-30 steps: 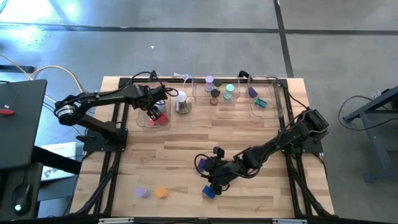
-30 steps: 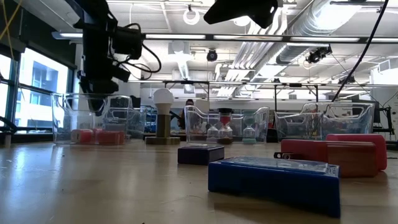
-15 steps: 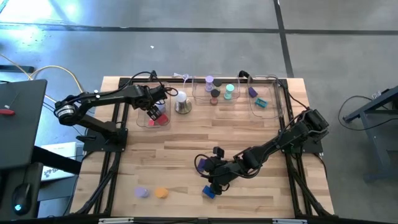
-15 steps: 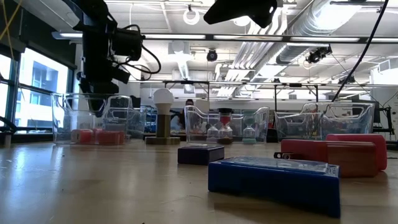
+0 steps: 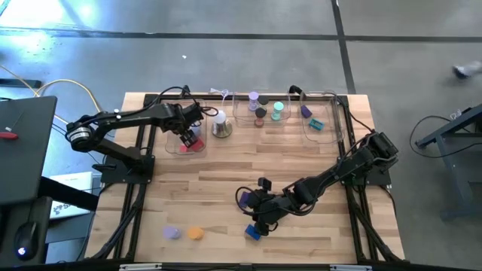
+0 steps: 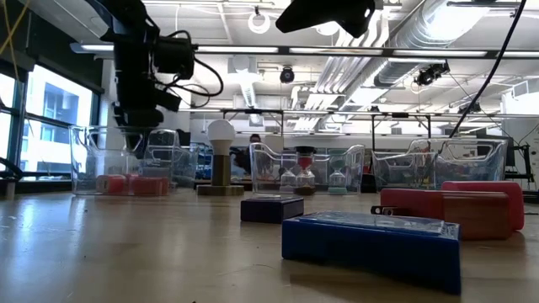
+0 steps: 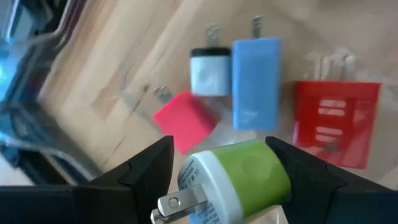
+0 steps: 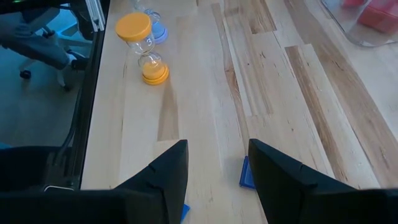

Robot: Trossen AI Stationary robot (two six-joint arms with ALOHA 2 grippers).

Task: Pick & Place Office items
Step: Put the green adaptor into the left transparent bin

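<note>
— What is your left hand (image 5: pixel 186 135) doing?

— It is closed on a green plug (image 7: pixel 239 171) with a white end, hanging over the clear tray (image 6: pixel 84 160). Directly beneath the hand lie a pink block (image 7: pixel 185 118), a white-and-black piece (image 7: pixel 210 71), a blue block (image 7: pixel 255 81) and a red block (image 7: pixel 336 121).

— Which way does the plug point?

— Its long axis seems to run across the gap, roughly from one finger to the other. The white end with the metal prongs faces one finger and angles back toward the wrist.

— What could go wrong for you?

— The body is rounded, so the plug could roll or twist in the grip. If you let go from this height, it may bounce off the pieces below or land prongs-first and tip. Drift sideways and the hand could catch the tray wall.

— And your right hand (image 5: pixel 260 214)?

— It is open and empty, well above the surface, well apart from the left hand. A dark blue piece (image 5: pixel 253 232) lies just beside it.
</note>
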